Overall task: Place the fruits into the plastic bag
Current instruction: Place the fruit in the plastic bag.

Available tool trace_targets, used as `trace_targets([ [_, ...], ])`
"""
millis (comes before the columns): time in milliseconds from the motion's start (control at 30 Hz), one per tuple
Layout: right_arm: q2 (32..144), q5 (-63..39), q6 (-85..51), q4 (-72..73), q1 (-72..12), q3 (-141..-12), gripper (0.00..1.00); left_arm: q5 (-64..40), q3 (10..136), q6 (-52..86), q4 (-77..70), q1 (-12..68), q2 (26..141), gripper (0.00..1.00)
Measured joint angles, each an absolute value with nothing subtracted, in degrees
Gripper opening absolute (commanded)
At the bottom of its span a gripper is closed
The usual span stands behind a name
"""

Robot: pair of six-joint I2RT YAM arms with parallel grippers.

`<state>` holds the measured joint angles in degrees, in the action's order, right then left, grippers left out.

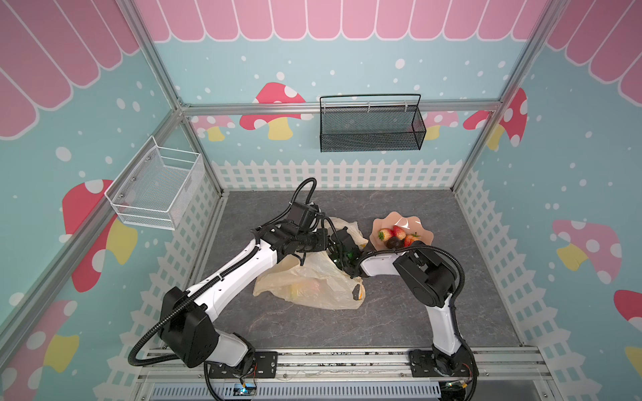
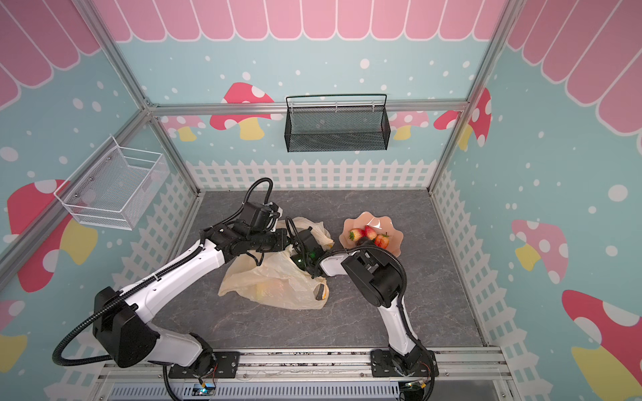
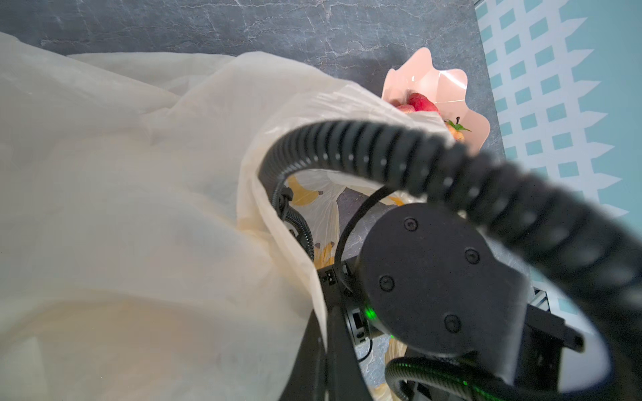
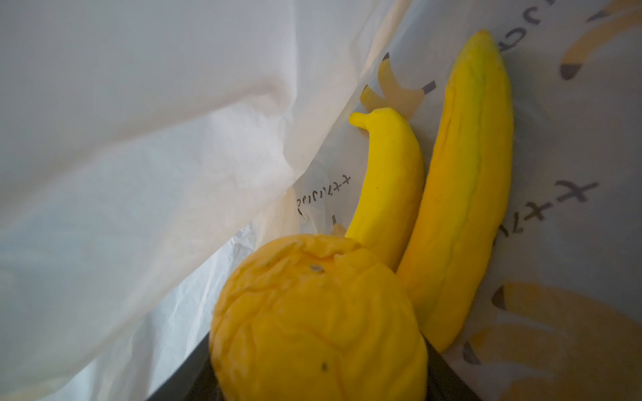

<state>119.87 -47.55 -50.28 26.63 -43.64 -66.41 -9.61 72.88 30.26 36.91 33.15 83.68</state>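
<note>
Though vague overhead, bananas (image 4: 469,191) inside bag (image 4: 139,121)

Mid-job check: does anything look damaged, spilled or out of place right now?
The lumpy yellow fruit inside the plastic bag, beside the two bananas, looks creased and dented, as if squashed. Nothing looks spilled; the remaining fruits sit in the pink bowl.

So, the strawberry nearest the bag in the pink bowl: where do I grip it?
Take the strawberry from above, probably, jaws across its red body behind the leaves: it lies on its side at the pile's edge, and the raised wall of the bowl blocks a sideways approach.
</note>
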Motion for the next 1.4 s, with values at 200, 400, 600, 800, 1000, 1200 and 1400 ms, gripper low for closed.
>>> trace_targets([
  [200, 119.85, -48.07, -51.31, 26.33, -43.64, -66.5, 0.79, -9.45, 72.58, 30.24, 36.8, 33.15, 83.68, 0.0],
  [400, 118.5, -48.05, -48.69, 21.39, -43.62, -67.29, 0.83, -8.4, 71.53, 30.22, 36.84, 33.12, 82.43, 0.0],
  [600, 116.46, -48.75, -46.96, 18.26, -43.55, -67.26, 0.97, -7.53, 70.52, 30.2, 36.99, 33.01, 80.88, 0.0],
  [800, 114.34, -50.59, -45.89, 17.76, -43.46, -67.05, 0.97, -7.42, 69.91, 30.2, 36.99, 32.67, 80.31, 0.0],
  [1000, 111.74, -50.7, -45.12, 16.03, -42.81, -65.04, 0.97, -7.22, 69.6, 30.2, 37.04, 32.36, 79.96, 0.0],
  [1200, 107.85, -49.52, -44.16, 13.23, -42.41, -63.53, 0.97, -7.09, 69.45, 29.93, 37.04, 31.92, 79.94, 0.0],
  [1400, 105.19, -47.31, -42.87, 9.19, -42.0, -63.37, 0.97, -7.11, 69.45, 29.74, 37.06, 31.9, 79.94, 0.0],
])
